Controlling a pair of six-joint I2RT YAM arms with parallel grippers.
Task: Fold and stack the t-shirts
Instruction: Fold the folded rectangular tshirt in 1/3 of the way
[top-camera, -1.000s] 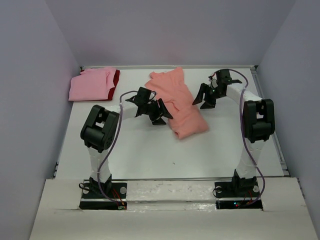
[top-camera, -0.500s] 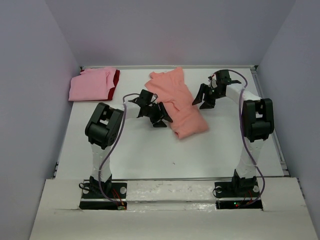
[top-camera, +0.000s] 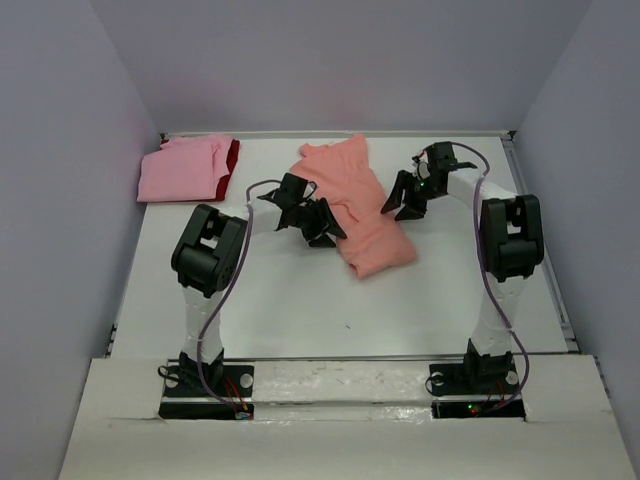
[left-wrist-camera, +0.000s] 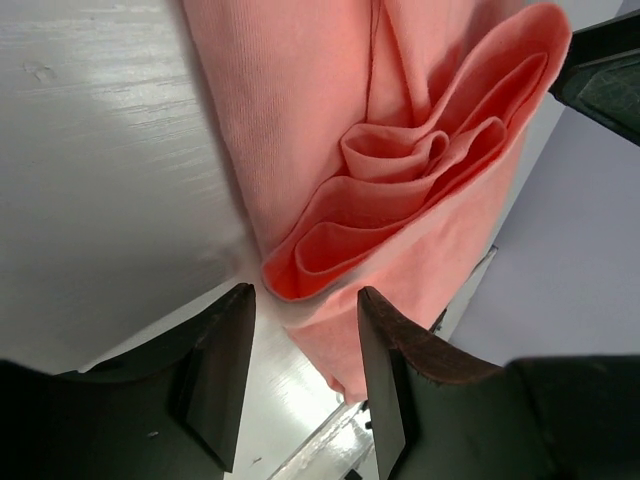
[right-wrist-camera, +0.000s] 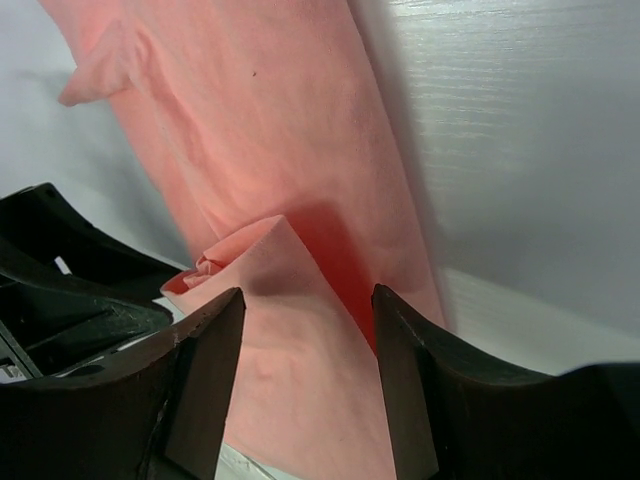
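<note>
- Found salmon-orange t-shirt (top-camera: 360, 210) lying loosely bunched and aslant on the white table (top-camera: 300, 300), long axis running from far-centre toward near-right.
- Found left gripper (top-camera: 322, 232) at the shirt's left edge, fingers parted and angled down; touching the cloth or just over it, cannot tell which.
- Found right gripper (top-camera: 398, 208) just beside the shirt's right edge, fingers parted, pointing down toward the table.
- Noted pink t-shirt (top-camera: 180, 172) folded flat in the far-left corner, resting atop a dark red t-shirt (top-camera: 233, 157); only a strip of the red visible along the right side.
- Noted folded pair well apart from both grippers.
</note>
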